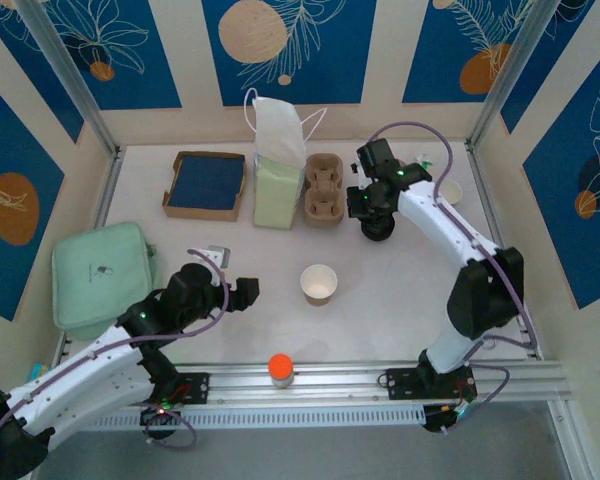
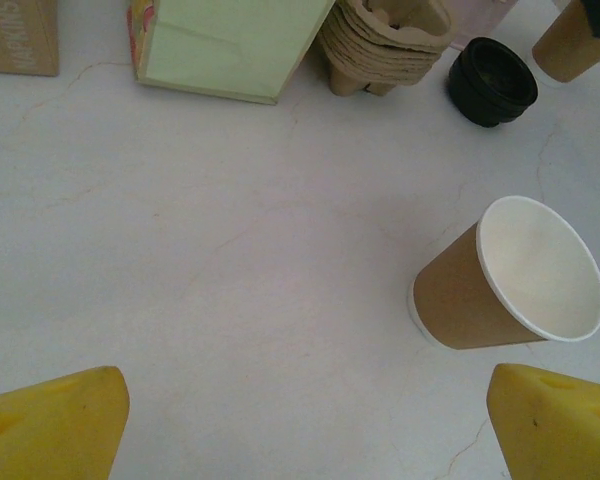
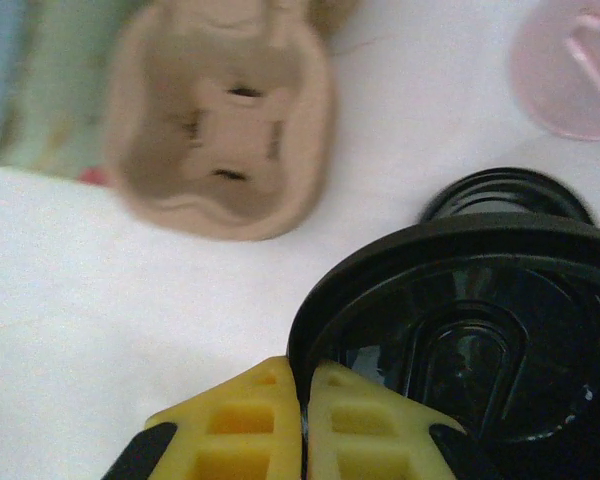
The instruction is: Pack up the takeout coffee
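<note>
Two tools in play. Right tool (image 3: 302,385) pinched shut on rim of black lid (image 3: 470,330); stack of lids (image 3: 507,192) shows behind it, cardboard cup carrier (image 3: 225,120) beside. Left tool (image 2: 310,415) spread wide, holding nothing, near open paper cup (image 2: 500,275) standing upright mid-desk (image 2: 230,250). Advice: keep lid level, centre over cup rim, press evenly. Thin edge grip may slip.

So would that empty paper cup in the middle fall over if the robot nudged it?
Probably. The paper cup looks empty and tapers to a base narrower than its rim, so it is likely light and tippy. Its thin wall would probably dent under a hard squeeze. On its side it might roll in a curve.
</note>
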{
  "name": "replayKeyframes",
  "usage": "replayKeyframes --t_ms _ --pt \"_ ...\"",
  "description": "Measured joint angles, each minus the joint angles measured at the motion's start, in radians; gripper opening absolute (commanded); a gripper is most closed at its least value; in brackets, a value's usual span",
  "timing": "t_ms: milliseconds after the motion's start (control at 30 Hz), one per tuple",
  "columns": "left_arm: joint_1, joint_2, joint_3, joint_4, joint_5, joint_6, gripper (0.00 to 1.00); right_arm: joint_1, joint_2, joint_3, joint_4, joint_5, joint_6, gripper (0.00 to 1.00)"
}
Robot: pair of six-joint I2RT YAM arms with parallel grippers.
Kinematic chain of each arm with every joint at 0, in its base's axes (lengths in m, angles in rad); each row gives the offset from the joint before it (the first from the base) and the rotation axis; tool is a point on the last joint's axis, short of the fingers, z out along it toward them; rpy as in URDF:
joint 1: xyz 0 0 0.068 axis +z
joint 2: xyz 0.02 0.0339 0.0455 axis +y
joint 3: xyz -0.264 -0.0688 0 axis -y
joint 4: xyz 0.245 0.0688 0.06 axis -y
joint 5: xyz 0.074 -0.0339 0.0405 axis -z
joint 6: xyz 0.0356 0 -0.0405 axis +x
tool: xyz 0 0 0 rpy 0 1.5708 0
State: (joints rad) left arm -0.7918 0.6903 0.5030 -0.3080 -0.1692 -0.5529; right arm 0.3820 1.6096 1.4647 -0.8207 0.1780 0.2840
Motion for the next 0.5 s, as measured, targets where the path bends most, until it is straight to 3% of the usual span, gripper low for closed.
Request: replayKeyframes --t_ms 233,500 --pt "-0.001 -0.014 0.0 0.037 0.048 -0.038 0.94 0.0 -0.181 -0.073 0.078 -0.366 0.055 0.03" --pt "-0.001 0.003 0.023 0.248 0.241 -0.157 0.92 -0.001 -0.387 -0.167 0.343 -0.79 0.237 0.02"
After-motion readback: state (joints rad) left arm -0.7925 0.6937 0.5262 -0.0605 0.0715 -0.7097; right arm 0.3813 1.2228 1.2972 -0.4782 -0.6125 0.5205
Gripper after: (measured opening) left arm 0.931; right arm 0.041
